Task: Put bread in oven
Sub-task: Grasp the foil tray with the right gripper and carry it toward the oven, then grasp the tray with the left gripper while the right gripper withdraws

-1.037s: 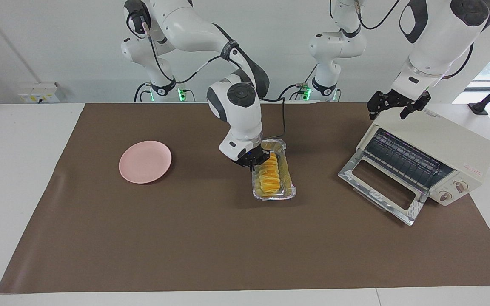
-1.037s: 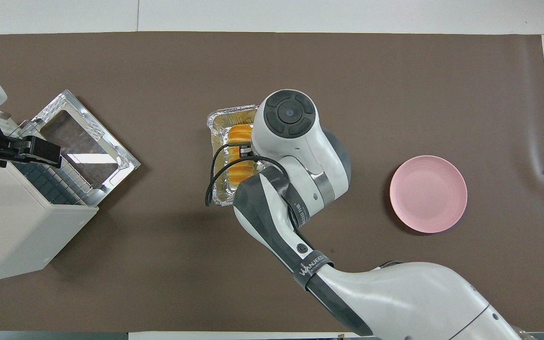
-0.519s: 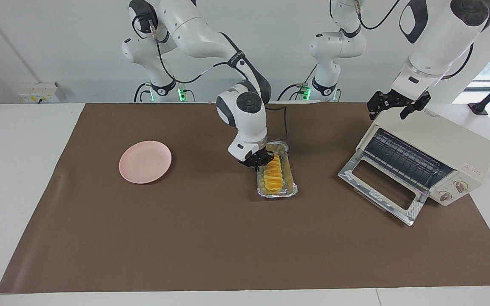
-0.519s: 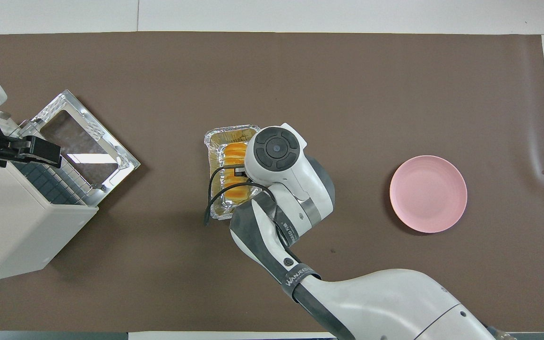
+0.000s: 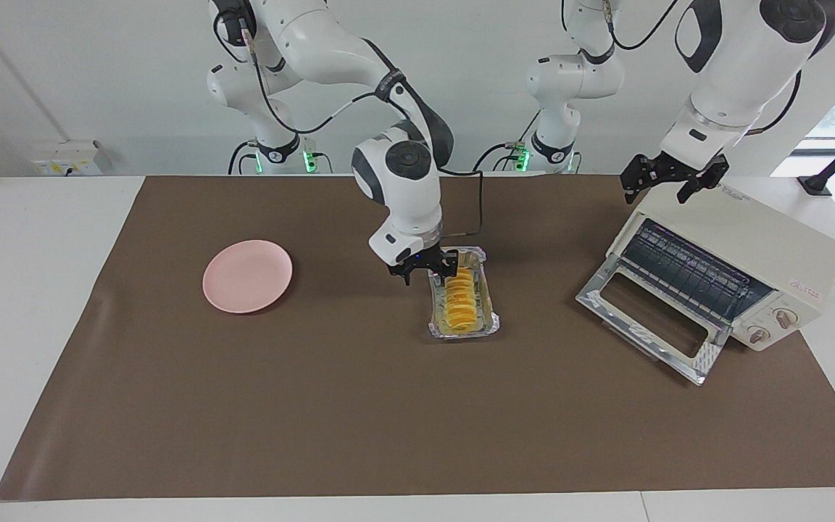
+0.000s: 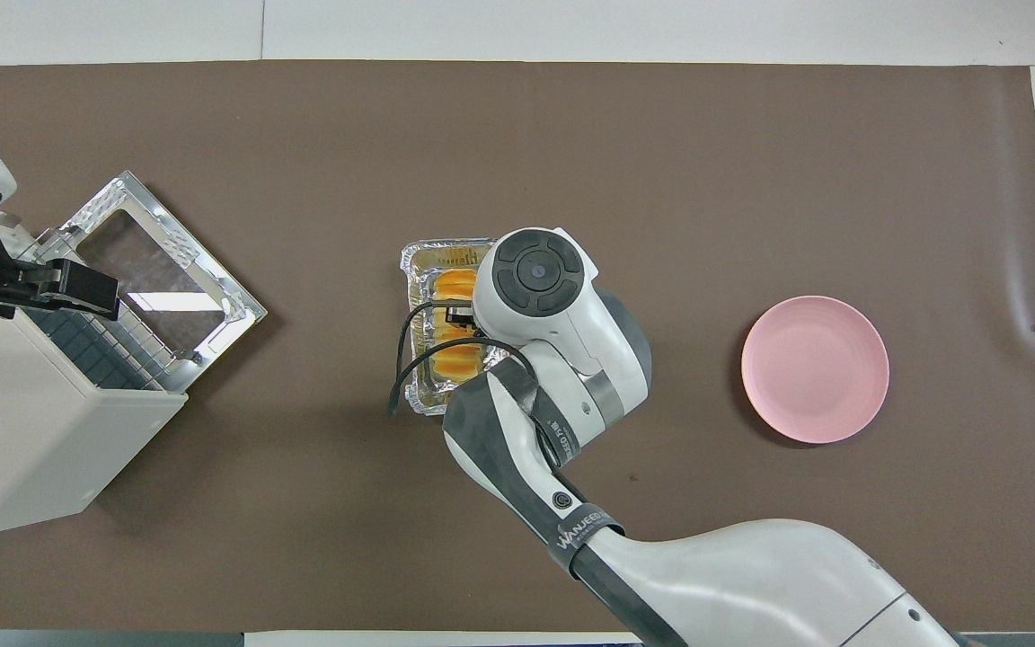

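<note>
One right hand (image 5: 422, 270) hangs open over the bread (image 5: 460, 299).

bread (image 6: 456, 323) in foil tray (image 6: 416, 270), oven (image 6: 32, 431) door open

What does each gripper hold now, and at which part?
Nothing is held. The right gripper is open over the foil tray's long side, beside the bread. The left gripper is open over the oven.

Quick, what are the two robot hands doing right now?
Right hand: open, over the silver foil tray's long side, beside the yellow-orange ridged bread.
Left hand: open, empty, above the cream-white toaster oven.
</note>
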You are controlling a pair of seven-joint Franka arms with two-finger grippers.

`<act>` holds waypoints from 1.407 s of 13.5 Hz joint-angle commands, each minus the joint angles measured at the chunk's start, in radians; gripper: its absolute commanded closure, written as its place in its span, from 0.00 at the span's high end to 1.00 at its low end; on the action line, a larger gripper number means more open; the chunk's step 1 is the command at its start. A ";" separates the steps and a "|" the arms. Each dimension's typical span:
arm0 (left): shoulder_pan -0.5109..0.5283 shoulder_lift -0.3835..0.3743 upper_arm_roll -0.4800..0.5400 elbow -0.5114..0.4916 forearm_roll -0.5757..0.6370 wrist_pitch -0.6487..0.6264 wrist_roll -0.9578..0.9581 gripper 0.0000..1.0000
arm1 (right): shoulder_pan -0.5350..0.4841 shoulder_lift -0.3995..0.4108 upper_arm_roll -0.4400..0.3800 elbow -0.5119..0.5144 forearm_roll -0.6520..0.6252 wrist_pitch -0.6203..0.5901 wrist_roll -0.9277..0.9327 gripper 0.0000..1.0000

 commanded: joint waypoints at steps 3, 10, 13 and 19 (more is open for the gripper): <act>-0.224 0.005 -0.003 -0.102 -0.012 0.229 -0.243 1.00 | -0.219 -0.146 0.010 -0.015 -0.002 -0.093 -0.299 1.00; -0.525 0.341 -0.003 -0.095 -0.012 0.560 -0.576 1.00 | -0.464 -0.294 0.008 -0.012 -0.002 -0.340 -0.808 1.00; -0.593 0.426 0.001 -0.087 -0.010 0.609 -0.658 1.00 | -0.521 -0.376 0.007 -0.019 -0.009 -0.518 -0.843 1.00; -0.592 0.470 0.001 -0.095 -0.010 0.660 -0.714 0.12 | -0.567 -0.430 0.008 -0.016 -0.088 -0.590 -0.851 1.00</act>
